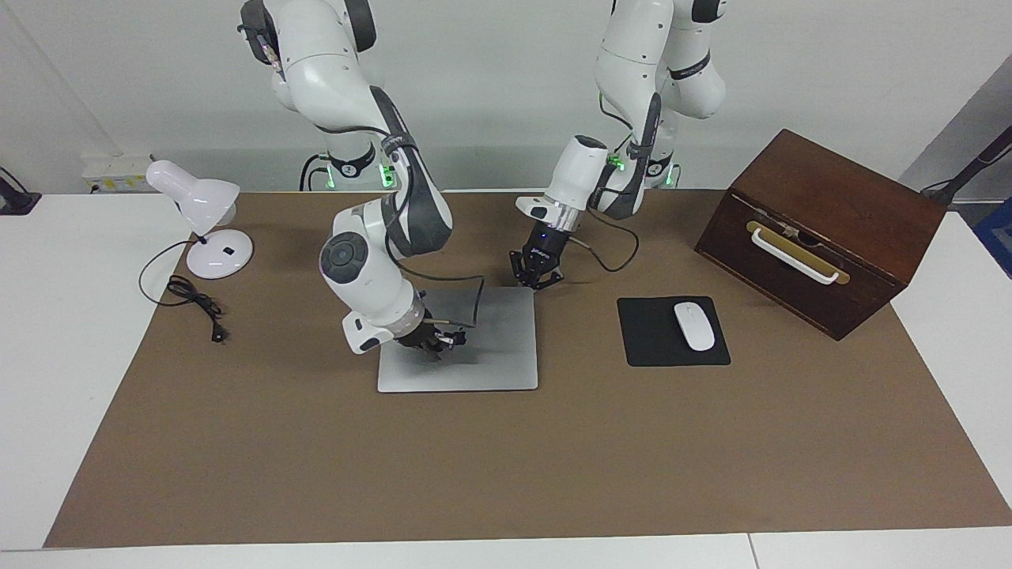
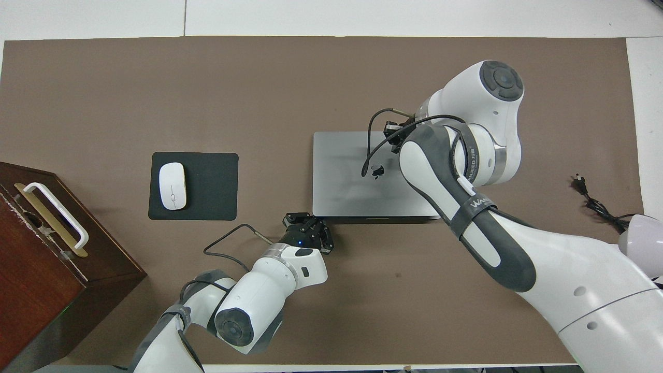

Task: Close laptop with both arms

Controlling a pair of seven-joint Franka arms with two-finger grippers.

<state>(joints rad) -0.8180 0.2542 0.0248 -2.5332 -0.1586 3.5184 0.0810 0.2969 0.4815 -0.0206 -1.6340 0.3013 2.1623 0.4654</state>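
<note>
The silver-grey laptop lies shut and flat on the brown mat, its lid with the black apple logo facing up; it also shows in the overhead view. My right gripper is low over the lid, toward the right arm's end of it, and shows in the overhead view over the lid's edge farthest from the robots. My left gripper hangs just above the mat at the laptop's corner nearest the robots, and shows in the overhead view.
A black mouse pad with a white mouse lies beside the laptop toward the left arm's end. A brown wooden box with a white handle stands past it. A white desk lamp and its black cord are at the right arm's end.
</note>
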